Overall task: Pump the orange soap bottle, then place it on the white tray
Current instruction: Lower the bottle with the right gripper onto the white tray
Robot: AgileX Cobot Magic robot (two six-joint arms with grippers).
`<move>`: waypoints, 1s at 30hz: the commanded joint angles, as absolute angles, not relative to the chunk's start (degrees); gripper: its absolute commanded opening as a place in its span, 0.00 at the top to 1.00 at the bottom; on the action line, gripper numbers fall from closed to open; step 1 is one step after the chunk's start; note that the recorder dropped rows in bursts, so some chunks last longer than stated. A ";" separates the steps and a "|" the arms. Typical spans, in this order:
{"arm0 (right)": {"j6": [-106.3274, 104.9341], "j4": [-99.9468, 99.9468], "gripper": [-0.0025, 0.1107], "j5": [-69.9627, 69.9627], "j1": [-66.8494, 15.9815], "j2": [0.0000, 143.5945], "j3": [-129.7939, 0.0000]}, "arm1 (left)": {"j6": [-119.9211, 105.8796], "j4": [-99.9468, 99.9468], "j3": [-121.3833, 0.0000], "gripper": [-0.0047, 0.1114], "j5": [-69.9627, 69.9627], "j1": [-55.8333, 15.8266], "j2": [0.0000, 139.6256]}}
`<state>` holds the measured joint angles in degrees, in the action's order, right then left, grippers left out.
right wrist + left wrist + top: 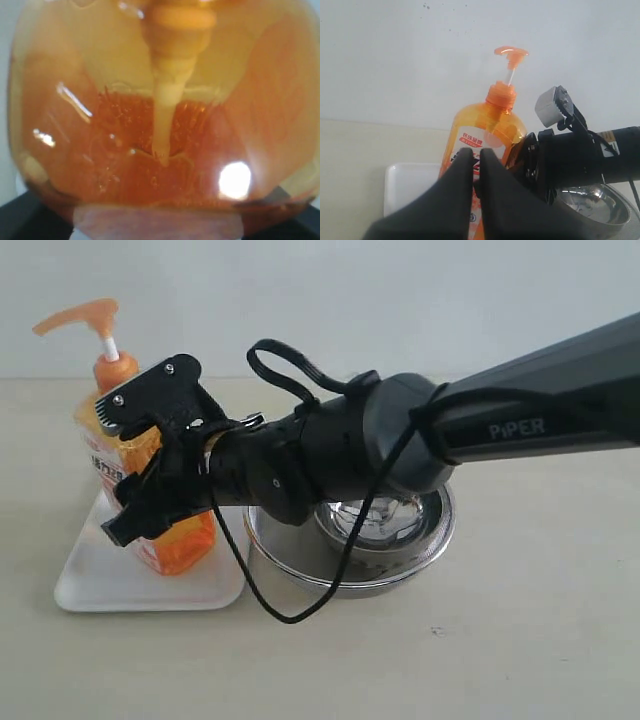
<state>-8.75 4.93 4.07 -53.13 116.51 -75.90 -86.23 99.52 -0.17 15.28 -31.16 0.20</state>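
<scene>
Placement appeared to be the step in hand. The tall translucent orange soap bottle (pixel 172 540) stood on the flat white rectangular tray (pixel 100 585), at nine o'clock of the round steel bowl (pixel 400 565) on the desk (pixel 500 660). The right pincer (pixel 135 502) straddled the bottle's body, its jaws opening. The left pincer (pixel 476 156) was pressed together, holding nothing. Next move, by judgement: spread the right jaws and withdraw toward three o'clock without toppling the bottle.

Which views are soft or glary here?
Exterior view: even diffuse light, faint shadows, orange soap bottle and white tray sharp. Left wrist view: bottle in focus, left gripper a dark blur in the foreground. Right wrist view: bottle fills the frame, fully out of focus, with a blown-out glare spot.
</scene>
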 commanded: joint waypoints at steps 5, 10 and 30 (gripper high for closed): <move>-9.35 4.70 0.38 -0.72 -53.18 113.49 -75.41 | -85.85 99.95 0.00 0.92 14.83 -31.16 0.00; -9.45 4.70 0.38 -1.68 -53.18 110.77 -75.41 | -85.85 99.95 0.00 0.92 14.83 -31.16 0.00; -11.08 5.38 0.50 2.56 -53.18 110.63 -75.41 | -85.85 99.95 0.00 0.92 14.83 -31.16 0.00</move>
